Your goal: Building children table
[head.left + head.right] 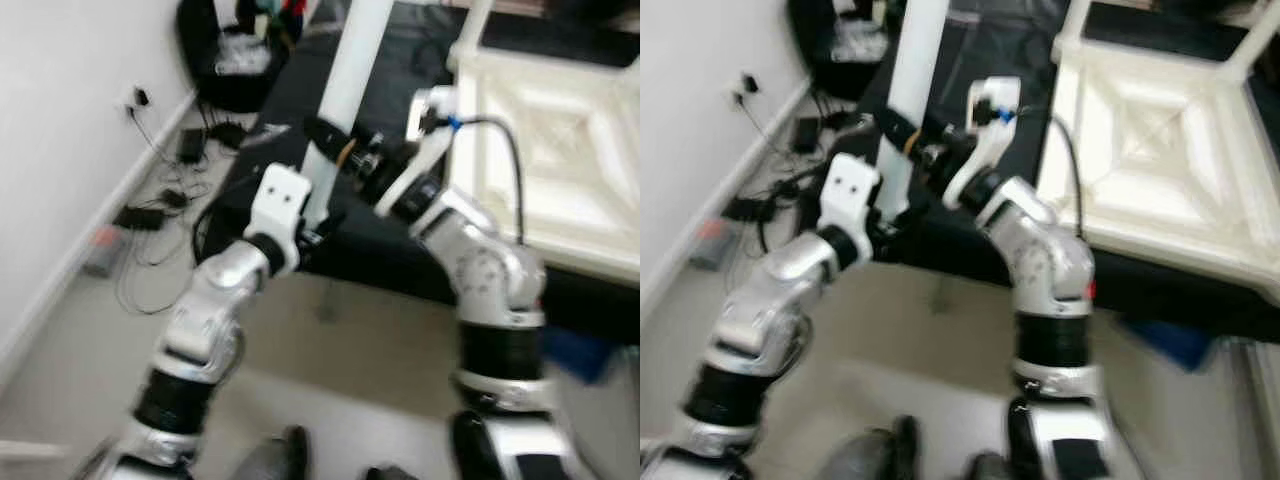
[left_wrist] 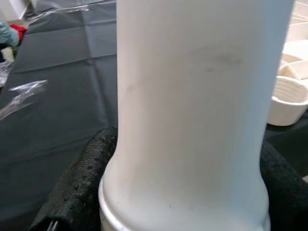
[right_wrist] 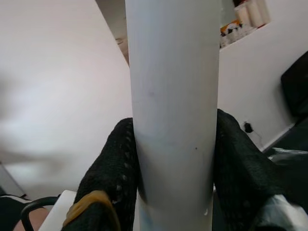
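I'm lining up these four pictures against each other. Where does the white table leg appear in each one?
Left eye view: table leg runs from top centre down to the left gripper.
Right eye view: upper left of centre, slanting down to the same gripper.
Left wrist view: close up in the middle, between that gripper's fingers.
Right wrist view: upright in the centre, clasped by the right gripper.
Shared landmark: the black mat.

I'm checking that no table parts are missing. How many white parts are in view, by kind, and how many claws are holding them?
Legs: 3, one of them gripped by both the left claw and the right claw
Tabletops: 1, the tabletop, lying underside up on the black sheet
Claws holding: 2
Total white parts: 4
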Tool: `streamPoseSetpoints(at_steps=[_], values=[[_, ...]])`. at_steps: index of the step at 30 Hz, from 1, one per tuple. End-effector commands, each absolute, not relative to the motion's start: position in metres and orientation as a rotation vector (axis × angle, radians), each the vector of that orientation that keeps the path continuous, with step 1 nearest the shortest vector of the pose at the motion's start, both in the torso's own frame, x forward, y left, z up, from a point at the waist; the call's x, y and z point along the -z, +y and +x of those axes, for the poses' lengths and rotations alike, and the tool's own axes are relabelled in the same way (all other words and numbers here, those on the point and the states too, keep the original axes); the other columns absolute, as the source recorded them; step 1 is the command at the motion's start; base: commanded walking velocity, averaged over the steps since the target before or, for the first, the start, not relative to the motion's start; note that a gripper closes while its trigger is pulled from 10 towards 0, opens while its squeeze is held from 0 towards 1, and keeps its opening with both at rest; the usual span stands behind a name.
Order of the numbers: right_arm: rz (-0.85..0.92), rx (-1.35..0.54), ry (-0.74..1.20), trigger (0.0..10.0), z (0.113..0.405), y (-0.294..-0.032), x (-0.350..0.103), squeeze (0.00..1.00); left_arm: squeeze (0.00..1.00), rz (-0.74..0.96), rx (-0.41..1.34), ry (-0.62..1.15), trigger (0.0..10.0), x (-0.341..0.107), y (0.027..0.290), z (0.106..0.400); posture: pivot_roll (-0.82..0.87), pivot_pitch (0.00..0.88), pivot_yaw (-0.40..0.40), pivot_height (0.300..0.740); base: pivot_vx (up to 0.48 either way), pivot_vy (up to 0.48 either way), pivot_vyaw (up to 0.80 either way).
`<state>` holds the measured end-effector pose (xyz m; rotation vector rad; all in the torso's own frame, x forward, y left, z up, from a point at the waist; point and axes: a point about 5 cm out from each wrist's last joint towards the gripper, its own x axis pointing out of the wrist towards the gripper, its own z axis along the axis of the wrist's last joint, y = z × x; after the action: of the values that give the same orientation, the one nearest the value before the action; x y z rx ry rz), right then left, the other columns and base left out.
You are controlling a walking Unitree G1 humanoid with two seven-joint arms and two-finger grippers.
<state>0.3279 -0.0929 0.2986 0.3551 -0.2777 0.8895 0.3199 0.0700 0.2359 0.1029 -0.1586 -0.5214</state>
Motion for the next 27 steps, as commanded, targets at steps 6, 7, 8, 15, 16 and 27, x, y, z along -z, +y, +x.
streamPoseSetpoints(at_steps=[6, 7, 8, 15, 16, 27], values=[[0.362, -0.855, -0.209, 10.0, 0.331, -0.088, -0.292, 0.0, 0.0, 0.164, 0.517, -0.143, 10.0, -0.23, 0.073, 0.317, 0.12, 0.221, 0.0, 0.74, 0.0, 0.0, 0.0], [0.362, -0.855, -0.209, 10.0, 0.331, -0.088, -0.292, 0.0, 0.0, 0.164, 0.517, -0.143, 10.0, -0.23, 0.073, 0.317, 0.12, 0.221, 0.0, 0.74, 0.0, 0.0, 0.0], [0.357, -0.844, -0.205, 10.0, 0.331, -0.088, -0.291, 0.0, 0.0, 0.177, 0.514, -0.142, 10.0, -0.229, 0.075, 0.316, 0.12, 0.221, 0.0, 0.74, 0.0, 0.0, 0.0], [0.358, -0.781, -0.225, 10.0, 0.335, -0.095, -0.291, 0.0, 0.0, 0.197, 0.522, -0.125, 10.0, -0.221, 0.078, 0.311, 0.13, 0.231, 0.004, 0.74, 0.0, 0.0, 0.0], [0.358, -0.781, -0.225, 10.0, 0.335, -0.095, -0.291, 0.0, 0.0, 0.197, 0.522, -0.125, 10.0, -0.221, 0.078, 0.311, 0.13, 0.231, 0.004, 0.74, 0.0, 0.0, 0.0], [0.347, -0.792, -0.198, 10.0, 0.34, -0.091, -0.291, 0.61, 0.0, 0.24, 0.525, -0.136, 10.0, -0.221, 0.082, 0.308, 0.13, 0.232, 0.005, 0.74, 0.0, 0.0, 0.0]])
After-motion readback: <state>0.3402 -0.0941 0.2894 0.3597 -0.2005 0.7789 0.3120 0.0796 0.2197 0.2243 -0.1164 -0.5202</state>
